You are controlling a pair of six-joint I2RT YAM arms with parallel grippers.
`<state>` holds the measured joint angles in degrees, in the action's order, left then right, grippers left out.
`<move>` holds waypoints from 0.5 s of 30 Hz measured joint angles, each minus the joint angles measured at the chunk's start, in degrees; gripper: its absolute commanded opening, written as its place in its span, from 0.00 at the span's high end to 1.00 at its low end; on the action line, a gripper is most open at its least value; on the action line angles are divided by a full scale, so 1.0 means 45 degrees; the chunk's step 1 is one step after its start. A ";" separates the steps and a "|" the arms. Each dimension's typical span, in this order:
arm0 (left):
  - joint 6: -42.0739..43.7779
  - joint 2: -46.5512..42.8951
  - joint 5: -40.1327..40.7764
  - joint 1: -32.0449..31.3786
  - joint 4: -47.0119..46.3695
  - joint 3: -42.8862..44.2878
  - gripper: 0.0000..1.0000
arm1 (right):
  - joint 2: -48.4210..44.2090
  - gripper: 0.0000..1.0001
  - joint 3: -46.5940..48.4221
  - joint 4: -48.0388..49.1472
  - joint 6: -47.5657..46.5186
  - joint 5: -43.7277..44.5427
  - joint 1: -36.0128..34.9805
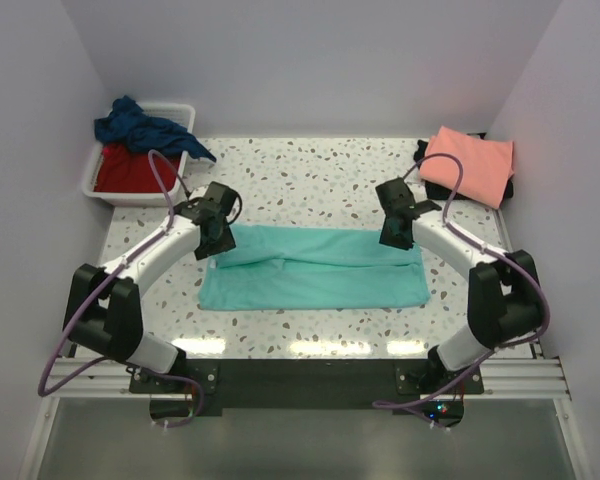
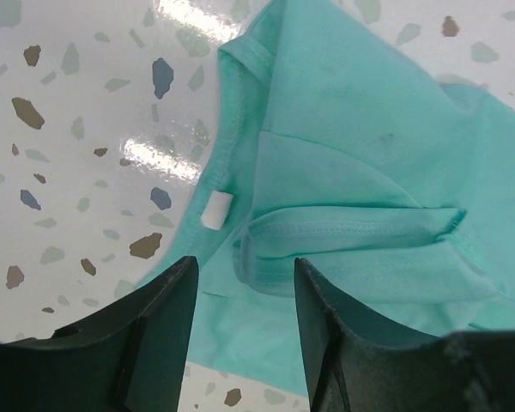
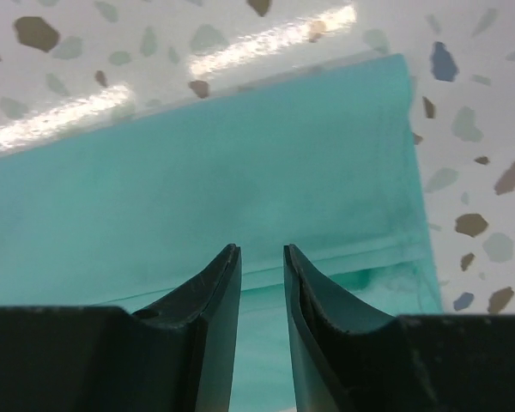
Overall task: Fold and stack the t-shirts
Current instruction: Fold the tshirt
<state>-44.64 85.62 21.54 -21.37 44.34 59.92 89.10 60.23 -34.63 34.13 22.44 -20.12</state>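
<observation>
From above: shows the turquoise t-shirt point(image 1: 315, 270) lying as a wide folded band across the middle of the terrazzo table point(image 1: 310, 175), on the side near the arms. Puts the left gripper point(image 1: 218, 245) at the band's upper left corner and the right gripper point(image 1: 395, 238) over its upper right edge, both pointing down at the cloth. No telling either opening from up here. Places a folded salmon-pink t-shirt point(image 1: 470, 165) at the far right corner, on top of a black t-shirt point(image 1: 509, 187) peeking out beneath. At the far left, finds a white plastic tub point(image 1: 185, 108) holding a red t-shirt point(image 1: 120, 170), with a navy blue t-shirt point(image 1: 145, 128) heaped over its rim.

Left wrist: shows the left gripper point(image 2: 245, 275) well parted and gripping nothing, poised over the cloth. Beyond the fingers, the turquoise t-shirt point(image 2: 369, 129) with its collar edge, a small white tag point(image 2: 215, 209) and a sleeve point(image 2: 352, 232) folded in over the body. Speckled table point(image 2: 69, 129) to the left.

Right wrist: shows the right gripper point(image 3: 261, 253) parted only narrowly, with nothing pinched between the fingers. Below, smooth layered turquoise cloth point(image 3: 240, 154), one straight edge along the right, bare table point(image 3: 481, 129) beyond
</observation>
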 measured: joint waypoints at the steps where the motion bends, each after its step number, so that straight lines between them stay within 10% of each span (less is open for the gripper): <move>1: 0.0073 -0.0170 -0.0097 0.0000 -0.0126 0.0005 0.48 | 0.0233 0.68 0.0189 0.0102 -0.0019 -0.0311 -0.0092; 15: 0.0559 -0.0248 -0.1413 0.0010 -0.2288 0.0034 0.46 | 0.5382 0.73 0.5493 0.2011 -0.0257 -0.4333 -0.1831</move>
<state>-42.13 84.51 15.18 -21.32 34.04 60.07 113.32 84.95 -25.58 32.97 2.94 -28.36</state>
